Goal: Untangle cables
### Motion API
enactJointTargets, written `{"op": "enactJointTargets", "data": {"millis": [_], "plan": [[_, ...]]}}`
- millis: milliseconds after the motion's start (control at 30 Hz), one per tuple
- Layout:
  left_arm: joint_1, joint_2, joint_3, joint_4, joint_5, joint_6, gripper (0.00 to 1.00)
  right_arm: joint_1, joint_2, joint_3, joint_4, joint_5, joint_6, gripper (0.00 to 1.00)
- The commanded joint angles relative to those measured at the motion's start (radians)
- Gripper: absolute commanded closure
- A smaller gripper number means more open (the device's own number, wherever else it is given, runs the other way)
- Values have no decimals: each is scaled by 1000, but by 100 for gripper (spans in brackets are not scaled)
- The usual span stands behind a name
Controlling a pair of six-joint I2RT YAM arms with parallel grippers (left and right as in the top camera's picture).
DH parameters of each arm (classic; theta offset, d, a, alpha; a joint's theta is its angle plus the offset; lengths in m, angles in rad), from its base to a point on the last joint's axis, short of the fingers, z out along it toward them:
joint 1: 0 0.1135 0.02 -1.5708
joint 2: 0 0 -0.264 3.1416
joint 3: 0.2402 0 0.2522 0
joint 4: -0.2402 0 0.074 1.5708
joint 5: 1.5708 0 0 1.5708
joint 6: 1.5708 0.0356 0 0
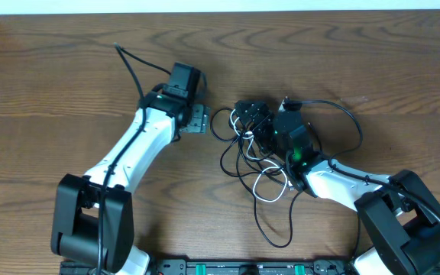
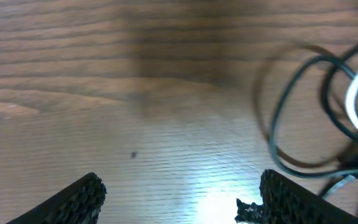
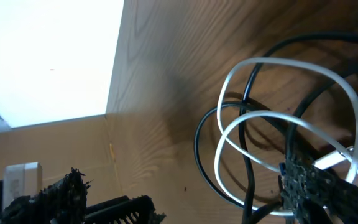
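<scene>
On the table [image 1: 52, 76], tangled cables [image 1: 250, 164] strung near-to-far right of centre, far end directly under the right gripper [image 1: 250, 114], spread wide, holding nothing; just left, the left gripper [image 1: 202, 120], likewise open, empty.

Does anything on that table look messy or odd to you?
Yes: the cables lie in a knotted heap mid-table, black and white loops threaded through each other. The right hand stands open over the heap. Its finger pads look ragged at the edges.
</scene>
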Motion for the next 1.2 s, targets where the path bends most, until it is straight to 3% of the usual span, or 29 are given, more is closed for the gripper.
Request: {"op": "enactJointTargets", "data": {"millis": [0, 333, 1167], "plan": [[53, 4, 6, -6, -27, -10, 20, 6, -2, 3, 8, 47, 10, 1], [163, 4, 6, -32, -23, -43, 20, 16, 37, 7, 93, 50, 12, 2], [167, 4, 6, -14, -23, -43, 20, 52, 158, 23, 180, 89, 63, 2]]}}
